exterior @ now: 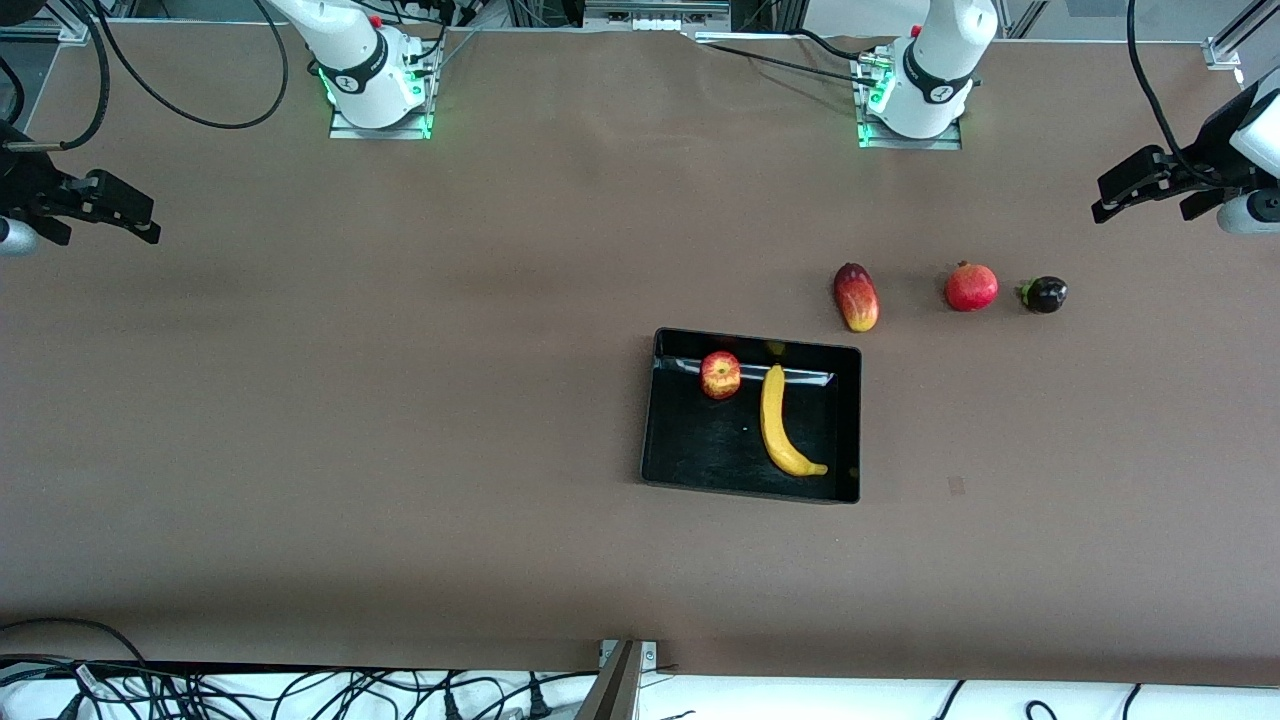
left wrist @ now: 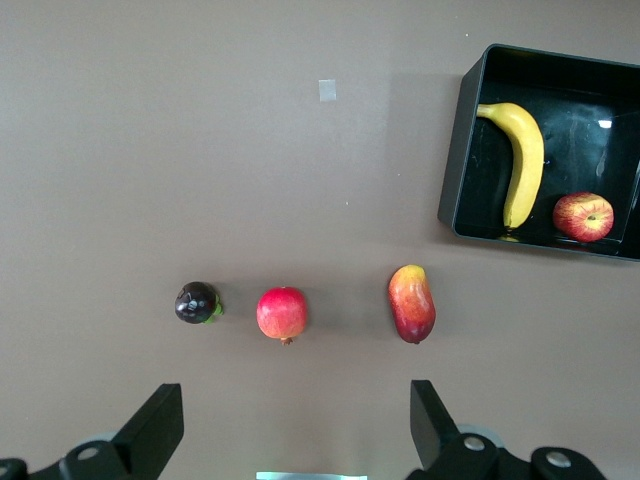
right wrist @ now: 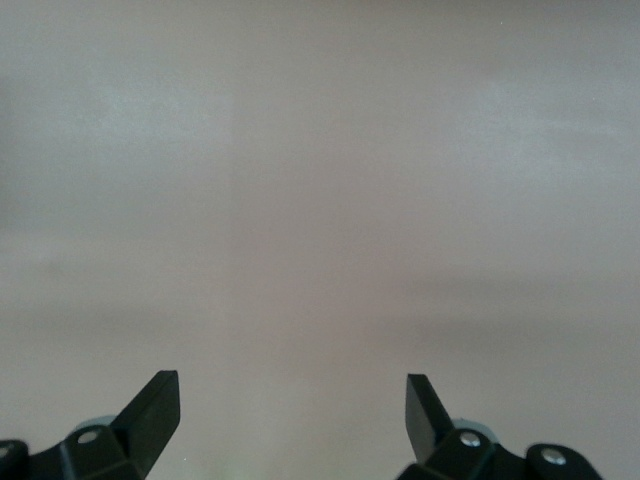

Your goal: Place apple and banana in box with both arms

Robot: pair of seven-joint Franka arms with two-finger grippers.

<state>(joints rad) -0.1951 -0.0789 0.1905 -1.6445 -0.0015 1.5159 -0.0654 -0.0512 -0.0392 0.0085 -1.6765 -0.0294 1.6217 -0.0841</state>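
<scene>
The apple [exterior: 720, 375] and the banana [exterior: 780, 423] lie side by side in the black box [exterior: 750, 487]; the apple is nearer the right arm's end. All three also show in the left wrist view: apple [left wrist: 583, 216], banana [left wrist: 522, 158], box [left wrist: 457, 160]. My left gripper [exterior: 1125, 197] [left wrist: 296, 420] is open and empty, up at the left arm's end of the table. My right gripper [exterior: 135, 215] [right wrist: 292, 412] is open and empty, up at the right arm's end, over bare table. Both arms wait away from the box.
A red-yellow mango [exterior: 856, 296], a red pomegranate [exterior: 971, 287] and a dark mangosteen [exterior: 1044, 294] lie in a row farther from the front camera than the box, toward the left arm's end. They also show in the left wrist view: mango [left wrist: 411, 303], pomegranate [left wrist: 282, 313], mangosteen [left wrist: 197, 302].
</scene>
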